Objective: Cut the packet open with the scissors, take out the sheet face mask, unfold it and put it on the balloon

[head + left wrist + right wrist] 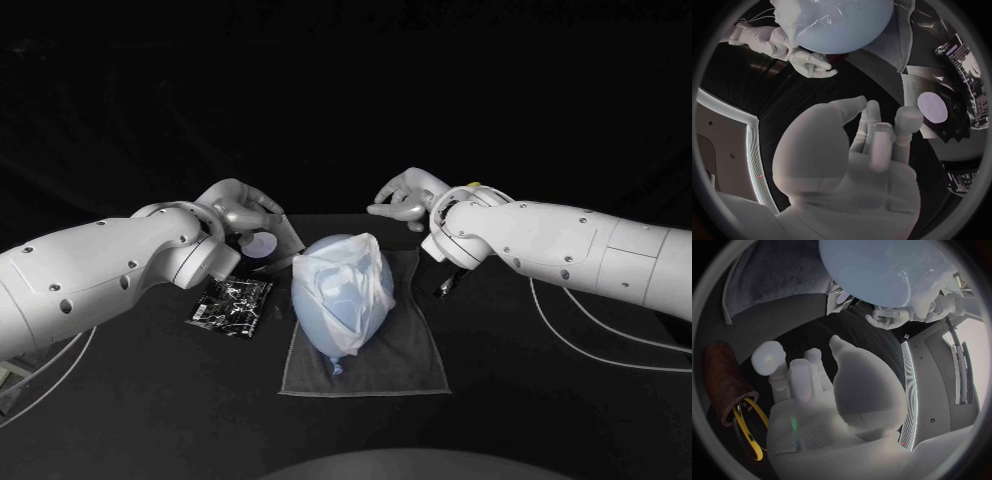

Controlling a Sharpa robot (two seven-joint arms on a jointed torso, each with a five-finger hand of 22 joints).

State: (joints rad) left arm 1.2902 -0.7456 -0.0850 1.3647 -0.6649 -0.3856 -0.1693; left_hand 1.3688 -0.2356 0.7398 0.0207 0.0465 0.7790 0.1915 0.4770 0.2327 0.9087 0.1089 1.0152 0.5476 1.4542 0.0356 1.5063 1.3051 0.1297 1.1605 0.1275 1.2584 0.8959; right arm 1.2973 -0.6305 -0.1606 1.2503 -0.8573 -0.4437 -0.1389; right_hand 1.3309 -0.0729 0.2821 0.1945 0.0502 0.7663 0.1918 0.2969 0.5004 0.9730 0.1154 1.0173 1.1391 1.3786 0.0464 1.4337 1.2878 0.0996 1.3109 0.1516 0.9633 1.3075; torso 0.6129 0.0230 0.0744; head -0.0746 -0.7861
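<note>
- Two hands hover over the far part of the black table (562,410), the left hand (238,212) and the right hand (407,200). One is on each side of the balloon's far end, and neither touches it.
- Seen from the left wrist, the left hand's fingers (879,142) stand nearly straight and close together. The thumb is apart and they hold nothing.
- Seen from the right wrist, the right hand's fingers (801,377) are raised and loosely spread. The thumb is set off to one side and they too are empty.
- Mid-table, the pale blue balloon (335,305) lies lengthwise on a grey cloth (397,362), with its knot pointing toward the robot.
- Over the balloon is draped the sheet mask (356,262), thin, see-through and crinkled. Its edges are hard to tell from the balloon's skin, and how far down it reaches cannot be made out.
- On the left arm's side, just beside the cloth, the black printed packet (234,305) lies flat. Whether its end is cut open cannot be told.
- Between the packet and the left hand lies a grey sheet (281,232) with a pale round disc on it, partly hidden by the left wrist. What it is cannot be told.
- Near the right hand, the scissors (749,437) show as yellow loops sticking out of a brown tube (723,377). Their blades are hidden.
</note>
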